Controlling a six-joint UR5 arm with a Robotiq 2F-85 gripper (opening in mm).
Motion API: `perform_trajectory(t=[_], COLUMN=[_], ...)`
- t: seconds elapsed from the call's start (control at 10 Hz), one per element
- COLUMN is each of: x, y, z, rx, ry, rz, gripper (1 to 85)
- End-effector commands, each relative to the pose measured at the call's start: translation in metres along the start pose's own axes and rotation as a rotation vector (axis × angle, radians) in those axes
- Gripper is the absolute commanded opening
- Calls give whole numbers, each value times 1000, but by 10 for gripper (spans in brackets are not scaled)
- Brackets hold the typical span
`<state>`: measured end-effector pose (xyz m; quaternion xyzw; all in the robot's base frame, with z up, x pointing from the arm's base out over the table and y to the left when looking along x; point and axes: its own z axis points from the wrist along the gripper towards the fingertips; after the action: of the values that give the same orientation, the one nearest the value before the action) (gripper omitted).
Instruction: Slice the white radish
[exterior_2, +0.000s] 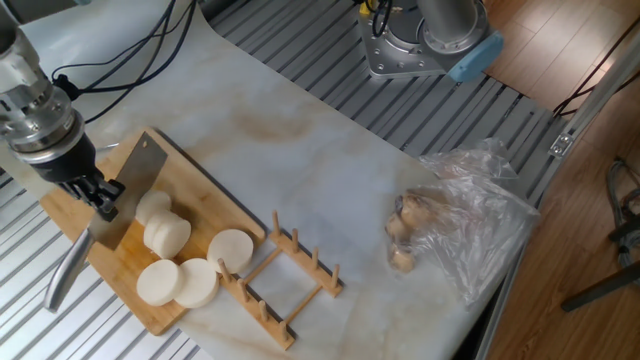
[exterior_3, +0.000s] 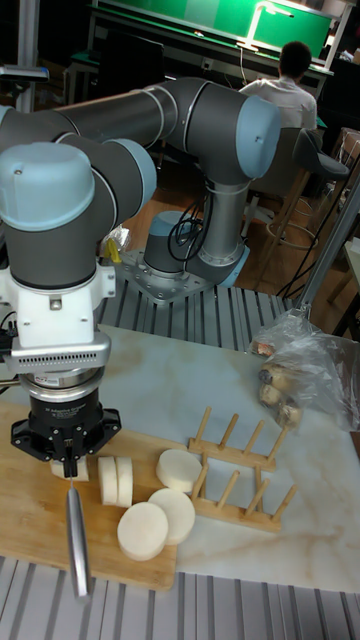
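A bamboo board (exterior_2: 215, 215) lies on the marbled table (exterior_2: 330, 170), with a wooden rack (exterior_2: 285, 275) at its corner. On the board the radish (exterior_2: 152, 208) is found as a short stub with cut discs (exterior_2: 178, 282) just beside it. The gripper (exterior_2: 98, 196) is clamped on a knife (exterior_2: 125, 195), whose blade is set across the stub's middle. Slicing is judged well advanced; one more downward cut through the stub seems called for, the blade kept square.
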<state>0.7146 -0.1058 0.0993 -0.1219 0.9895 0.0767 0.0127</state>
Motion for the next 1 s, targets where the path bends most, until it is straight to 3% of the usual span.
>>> perform_trajectory(t=[0.0, 0.3, 0.4, 0.7, 0.9], x=[-4, -20, -25, -15, -10], y=[4, 2, 5, 11, 10], z=[-3, -6, -6, -3, -3], rx=[-16, -3, -17, -41, -39], ry=[-17, -59, -77, -38, -22], rz=[3, -1, -6, -35, -46], gripper=[13, 30, 67, 193, 227])
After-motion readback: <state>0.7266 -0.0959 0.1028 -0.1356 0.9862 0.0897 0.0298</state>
